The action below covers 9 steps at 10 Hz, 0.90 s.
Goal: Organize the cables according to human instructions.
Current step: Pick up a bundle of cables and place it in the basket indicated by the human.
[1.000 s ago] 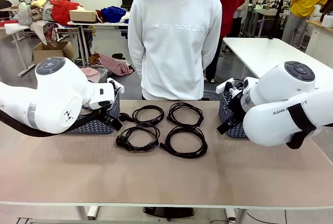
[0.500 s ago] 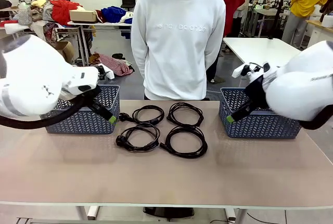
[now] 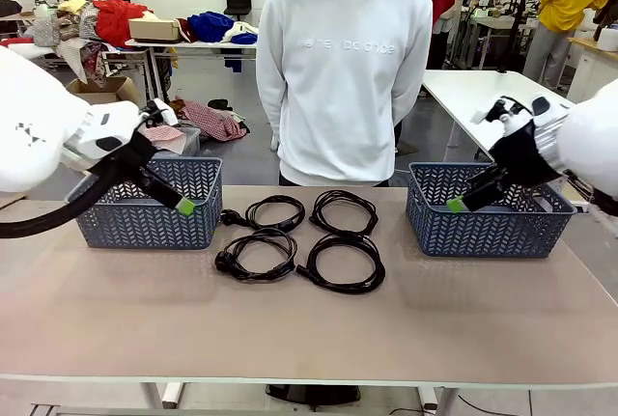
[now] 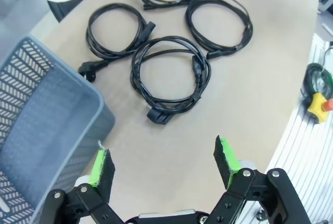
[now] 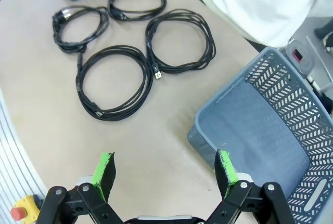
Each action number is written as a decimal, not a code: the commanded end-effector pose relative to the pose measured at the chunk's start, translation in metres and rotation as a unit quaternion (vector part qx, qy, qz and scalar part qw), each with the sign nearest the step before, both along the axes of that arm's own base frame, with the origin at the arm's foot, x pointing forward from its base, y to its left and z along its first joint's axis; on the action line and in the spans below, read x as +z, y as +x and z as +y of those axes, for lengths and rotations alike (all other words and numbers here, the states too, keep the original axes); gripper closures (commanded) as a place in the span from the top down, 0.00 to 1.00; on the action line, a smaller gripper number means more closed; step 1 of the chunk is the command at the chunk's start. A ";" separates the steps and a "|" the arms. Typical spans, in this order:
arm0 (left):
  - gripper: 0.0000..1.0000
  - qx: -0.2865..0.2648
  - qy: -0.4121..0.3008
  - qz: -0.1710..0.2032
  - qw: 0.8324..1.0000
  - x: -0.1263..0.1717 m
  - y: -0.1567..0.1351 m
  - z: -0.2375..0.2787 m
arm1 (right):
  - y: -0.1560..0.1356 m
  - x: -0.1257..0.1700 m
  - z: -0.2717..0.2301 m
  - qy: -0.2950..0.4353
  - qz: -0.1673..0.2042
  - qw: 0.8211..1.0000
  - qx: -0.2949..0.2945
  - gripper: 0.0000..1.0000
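Observation:
Several black coiled cables lie together mid-table: two at the back (image 3: 275, 212) (image 3: 344, 210) and two in front (image 3: 256, 255) (image 3: 343, 263). My left gripper (image 3: 180, 204) hangs open above the left basket's front, left of the coils. The left wrist view has it (image 4: 164, 161) open over bare table, with the cables (image 4: 169, 76) ahead. Over the right basket's near left corner hovers my right gripper (image 3: 458, 205), also open. From the right wrist its jaws (image 5: 164, 167) gape with nothing between them, and the cables (image 5: 112, 81) lie ahead to the left.
Two blue-grey woven baskets flank the cables, one left (image 3: 150, 223) (image 4: 31, 130) and one right (image 3: 483, 231) (image 5: 250, 125). A person in a white sweatshirt (image 3: 343, 69) stands at the far edge, arms behind the back. A yellow stop button (image 4: 317, 104) sits off the table edge.
Both arms have lifted and swung outward, uncovering the two baskets. The person has shifted slightly right. The cables have not moved.

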<state>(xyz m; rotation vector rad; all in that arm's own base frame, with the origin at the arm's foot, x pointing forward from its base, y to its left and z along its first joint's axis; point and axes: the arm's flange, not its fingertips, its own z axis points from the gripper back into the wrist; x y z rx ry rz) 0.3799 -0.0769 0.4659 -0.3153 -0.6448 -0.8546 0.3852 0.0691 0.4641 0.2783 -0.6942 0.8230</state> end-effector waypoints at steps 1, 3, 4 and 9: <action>1.00 -0.030 -0.018 -0.014 0.999 -0.003 -0.004 0.015 | -0.019 -0.011 -0.019 0.042 -0.006 0.999 0.030 1.00; 1.00 -0.043 -0.036 -0.020 0.998 -0.001 -0.006 0.025 | -0.025 -0.008 -0.030 0.061 -0.005 0.997 0.047 1.00; 1.00 -0.046 -0.039 -0.024 0.998 0.001 -0.007 0.029 | -0.028 -0.008 -0.033 0.071 -0.005 0.996 0.059 1.00; 1.00 -0.033 -0.032 -0.024 0.999 0.008 -0.004 0.028 | -0.014 0.011 -0.031 0.070 0.004 0.996 0.055 1.00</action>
